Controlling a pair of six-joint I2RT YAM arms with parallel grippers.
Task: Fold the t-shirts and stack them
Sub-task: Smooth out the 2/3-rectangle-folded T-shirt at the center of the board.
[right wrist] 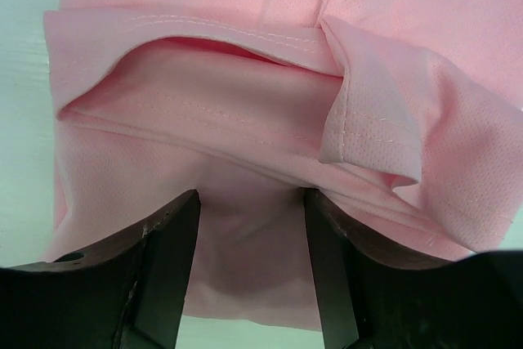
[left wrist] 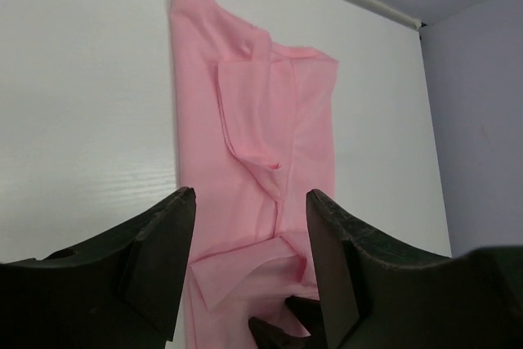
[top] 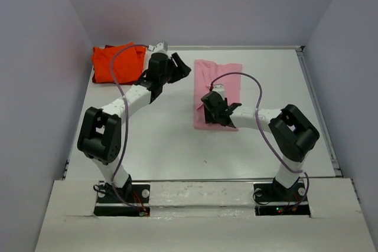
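My right end effector point(right wrist: 252, 198) sits low over the near end of the pink shirt point(top: 220, 84), fingers spread wide with the cloth lying between and under them, nothing pinched yet. I judge it is placed there to take that end and bring it over for the next fold. The shirt is already a long narrow strip, a sleeve point(right wrist: 372, 120) turned in over the body.

My left end effector point(top: 184, 68) is open too and holds nothing. It hangs in the air between the two shirts, aimed at the pink one, probably ready to help with the far end.

The orange shirt point(top: 115, 63) lies folded in the far left corner, well apart from the pink one. It looks laid on top of a dark cloth, so stacking has begun.

The surface point(top: 159, 140) is smooth white, and a loose fold may slide on it. Plain grey walls point(top: 236, 4) close in the back and both sides.
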